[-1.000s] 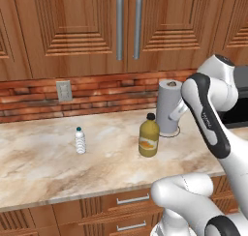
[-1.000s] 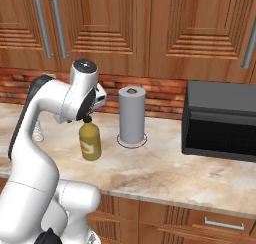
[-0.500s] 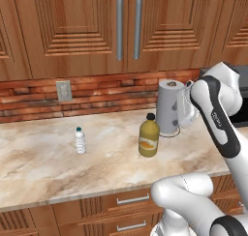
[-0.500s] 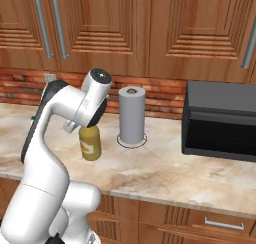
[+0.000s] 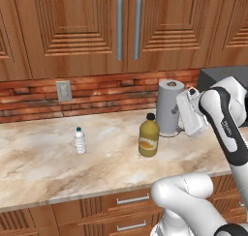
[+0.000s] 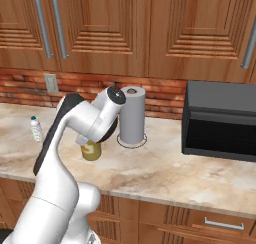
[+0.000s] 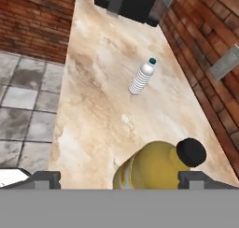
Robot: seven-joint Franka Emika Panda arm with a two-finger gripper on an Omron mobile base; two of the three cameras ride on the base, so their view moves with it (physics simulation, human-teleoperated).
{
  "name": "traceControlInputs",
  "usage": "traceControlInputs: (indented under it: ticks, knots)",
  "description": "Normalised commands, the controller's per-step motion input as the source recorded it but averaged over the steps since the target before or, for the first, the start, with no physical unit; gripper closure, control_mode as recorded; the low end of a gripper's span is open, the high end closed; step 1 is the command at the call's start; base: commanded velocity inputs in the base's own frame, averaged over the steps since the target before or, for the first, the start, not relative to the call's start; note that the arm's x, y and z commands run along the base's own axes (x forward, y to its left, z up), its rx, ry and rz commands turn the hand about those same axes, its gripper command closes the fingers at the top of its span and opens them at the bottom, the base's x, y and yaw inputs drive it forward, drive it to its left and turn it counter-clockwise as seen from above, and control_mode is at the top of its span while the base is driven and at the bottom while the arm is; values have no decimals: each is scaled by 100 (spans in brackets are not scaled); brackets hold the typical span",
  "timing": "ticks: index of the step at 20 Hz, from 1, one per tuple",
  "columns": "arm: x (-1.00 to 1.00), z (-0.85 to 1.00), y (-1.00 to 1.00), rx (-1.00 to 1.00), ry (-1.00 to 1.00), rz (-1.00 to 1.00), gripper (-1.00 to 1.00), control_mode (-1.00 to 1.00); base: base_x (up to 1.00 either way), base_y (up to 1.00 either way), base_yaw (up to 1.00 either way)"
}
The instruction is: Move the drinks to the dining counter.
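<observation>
While both drinks stand upright on the marbled worktop, their long axes are kept vertical and their caps are pointed straight up. The juice bottle is seen as squat and yellow, with a black cap and an orange label on its front; in the left base view it is placed just at 8 o'clock from the grey paper-towel roll, close to it but apart. The water bottle is far smaller, clear and ribbed, topped by a teal cap, and is set well apart at 9 o'clock from the juice bottle, below the wall socket on the brick backsplash. In the hand view the juice bottle's cap and shoulder are framed between the two dark fingers, which are spread wide with nothing held between them. The water bottle is found at 12 o'clock from it there. In the right base view a dark microwave is seen at 3 o'clock from the roll.
</observation>
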Motion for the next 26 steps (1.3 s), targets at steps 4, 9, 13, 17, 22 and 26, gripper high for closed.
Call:
traceControlInputs:
  ticks: [4, 9, 13, 17, 22, 26]
  knots:
    - [0, -18, -11, 5, -22, 12, -100, -100, 0, 0, 0]
    - [1, -3, -3, 0, -10, 2, -100, -100, 0, 0, 0]
    - [13, 0, -17, 8, 1, 0, -100, -100, 0, 0, 0]
    - [19, 0, -36, 28, 13, 0, -100, -100, 0, 0, 0]
    - [13, 0, -41, 33, 15, 0, -100, -100, 0, 0, 0]
    - [6, 0, -25, 31, 11, 0, -100, -100, 0, 0, 0]
